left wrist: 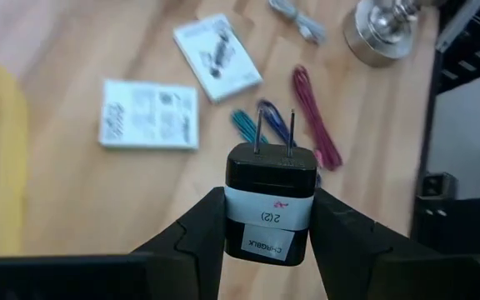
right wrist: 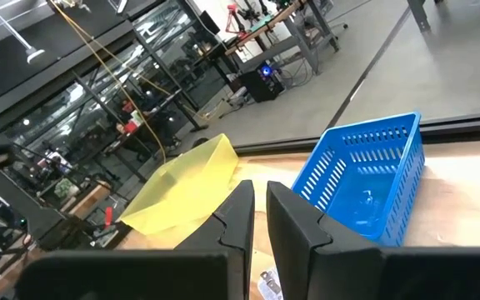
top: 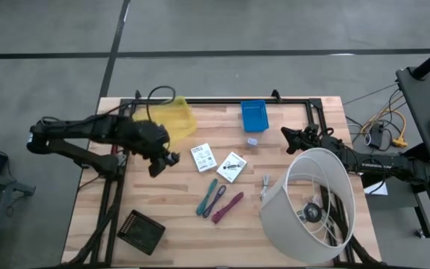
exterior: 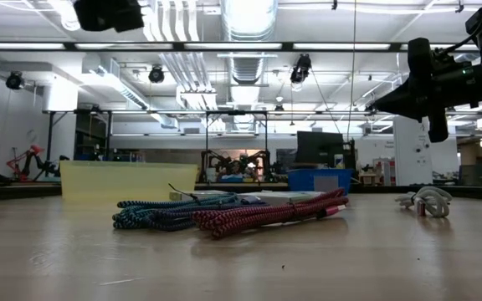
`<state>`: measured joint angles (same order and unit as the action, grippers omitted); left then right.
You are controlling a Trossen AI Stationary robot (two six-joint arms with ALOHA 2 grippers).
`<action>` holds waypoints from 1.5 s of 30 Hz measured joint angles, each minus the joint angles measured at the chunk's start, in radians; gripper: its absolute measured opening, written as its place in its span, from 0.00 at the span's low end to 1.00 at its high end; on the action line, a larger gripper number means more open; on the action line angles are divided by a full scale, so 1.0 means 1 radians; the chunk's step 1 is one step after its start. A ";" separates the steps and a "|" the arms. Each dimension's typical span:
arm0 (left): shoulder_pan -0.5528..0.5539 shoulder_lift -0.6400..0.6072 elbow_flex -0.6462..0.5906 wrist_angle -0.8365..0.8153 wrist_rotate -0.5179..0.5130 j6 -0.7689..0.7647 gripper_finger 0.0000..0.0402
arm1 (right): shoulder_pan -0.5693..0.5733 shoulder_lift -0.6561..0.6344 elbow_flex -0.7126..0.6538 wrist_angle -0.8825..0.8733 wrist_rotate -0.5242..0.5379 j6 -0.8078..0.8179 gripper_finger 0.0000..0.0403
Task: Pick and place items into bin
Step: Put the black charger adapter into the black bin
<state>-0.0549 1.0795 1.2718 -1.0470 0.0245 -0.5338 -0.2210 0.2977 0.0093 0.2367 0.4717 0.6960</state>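
Note:
My left gripper (left wrist: pixel 271 242) hangs over the table's left middle (top: pixel 159 161), shut on a black plug-in charger (left wrist: pixel 272 196) with a white label. Below it on the wood lie two white printed packets (top: pixel 203 158) (top: pixel 231 166) and the teal (top: pixel 207 196), purple (top: pixel 218 199) and magenta (top: pixel 229 207) slim coiled cords. A lavender bit (top: pixel 252 140) lies just in front of the blue bin (top: pixel 254 115). My right gripper (right wrist: pixel 259 218) waits shut at the far right (top: pixel 290 137), pointing level toward the bins. My left gripper pinches the charger's black body by its two side faces (left wrist: pixel 233 218) between the two fingers (left wrist: pixel 198 233), at the labelled end. The fingers slant down from the table's left. The two metal prongs (left wrist: pixel 273 132) point away from the gripper, and the charger is lifted clear of the table.
A yellow bin (top: pixel 172 119) stands at the far left beside the blue one. A big white lampshade (top: pixel 312 205) fills the near right, with a small white cord (top: pixel 266 185) next to it. A black square open bin stands near the front left.

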 joint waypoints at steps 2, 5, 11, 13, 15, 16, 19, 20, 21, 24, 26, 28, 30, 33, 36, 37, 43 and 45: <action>-0.049 -0.007 -0.017 0.000 -0.002 -0.062 0.32 | 0.000 0.000 0.000 0.000 0.000 0.000 0.07; -0.126 -0.002 -0.041 -0.002 -0.004 -0.146 0.32 | 0.000 0.000 0.000 0.000 0.000 0.000 0.07; -0.253 0.049 -0.045 -0.046 -0.002 -0.295 0.32 | 0.000 0.001 0.000 0.000 0.000 0.000 0.07; -0.289 0.069 -0.045 -0.070 -0.002 -0.362 0.32 | 0.000 0.000 0.000 0.000 0.000 0.000 0.07; -0.323 0.091 -0.045 -0.080 -0.002 -0.430 0.32 | 0.000 0.000 0.000 0.000 0.000 0.001 0.07; -0.340 0.104 -0.045 -0.086 0.000 -0.463 0.32 | 0.000 0.000 0.000 0.000 0.000 0.001 0.07; -0.389 0.146 -0.045 -0.095 0.015 -0.560 0.32 | 0.000 0.000 0.000 0.000 0.000 0.000 0.07; -0.404 0.162 -0.045 -0.094 0.023 -0.590 0.32 | 0.000 0.000 0.000 0.000 0.000 0.000 0.07; -0.420 0.178 -0.045 -0.095 0.037 -0.622 0.32 | 0.000 0.000 0.000 0.000 0.000 0.000 0.07; -0.471 0.233 -0.045 -0.091 0.084 -0.713 0.32 | 0.000 0.000 0.000 0.000 0.000 0.000 0.07; -0.504 0.268 -0.045 -0.085 0.121 -0.766 0.32 | 0.000 0.000 0.000 0.000 0.000 0.000 0.07; -0.536 0.306 -0.041 -0.086 0.157 -0.813 0.32 | 0.000 0.000 0.000 0.000 0.000 0.000 0.07; -0.566 0.337 -0.030 -0.080 0.191 -0.857 0.32 | 0.000 0.000 0.000 0.000 0.000 0.000 0.07; -0.607 0.376 -0.010 -0.081 0.223 -0.922 0.32 | 0.000 0.000 0.000 0.000 0.000 0.000 0.07; -0.639 0.397 -0.002 -0.058 0.224 -0.997 0.32 | 0.000 0.000 0.000 0.000 0.000 0.000 0.07; -0.648 0.403 -0.002 -0.040 0.224 -1.027 0.32 | 0.000 0.000 0.000 0.000 0.000 -0.001 0.07; -0.696 0.435 -0.002 0.001 0.217 -1.247 0.32 | 0.000 0.000 0.000 0.000 0.000 -0.026 0.07; -0.711 0.441 -0.002 0.002 0.207 -1.304 0.32 | 0.000 0.000 0.000 0.000 0.000 -0.027 0.07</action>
<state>-0.7655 1.5204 1.2694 -1.0446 0.2311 -1.8381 -0.2211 0.2981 0.0093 0.2365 0.4715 0.6691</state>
